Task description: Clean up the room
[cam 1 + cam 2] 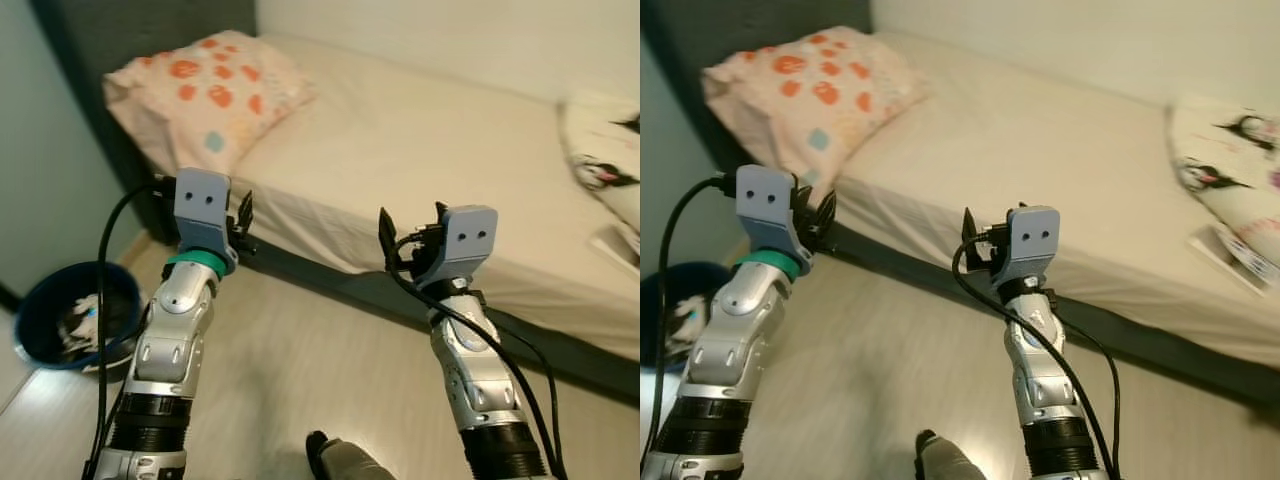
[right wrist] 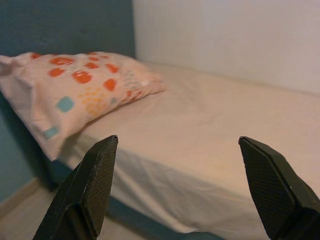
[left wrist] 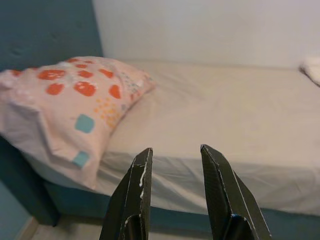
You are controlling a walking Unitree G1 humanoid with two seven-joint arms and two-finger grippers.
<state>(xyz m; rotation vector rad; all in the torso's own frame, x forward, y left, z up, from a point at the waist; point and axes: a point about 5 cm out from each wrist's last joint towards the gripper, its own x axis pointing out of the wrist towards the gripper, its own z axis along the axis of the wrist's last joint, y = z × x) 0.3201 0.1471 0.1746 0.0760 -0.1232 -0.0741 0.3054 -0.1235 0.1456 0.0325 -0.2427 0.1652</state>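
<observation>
Both arms are raised in front of a bed [image 1: 420, 150] with a cream sheet. My left gripper [image 1: 240, 215] hovers near the bed's side by the head end, its fingers a little apart with nothing between them [image 3: 175, 148]. My right gripper [image 1: 410, 235] hangs just short of the mattress's side, wide open and empty [image 2: 177, 140]. A pink pillow with orange spots [image 1: 205, 90] lies at the head of the bed. A white pillow with black cartoon prints [image 1: 605, 160] lies at the far right, with a flat book-like item [image 1: 1230, 255] beside it.
A dark blue bin [image 1: 70, 315] holding crumpled trash stands on the wooden floor at the left, by the wall. A dark headboard [image 1: 120, 30] rises behind the pink pillow. The dark bed base [image 1: 560, 350] runs along the floor.
</observation>
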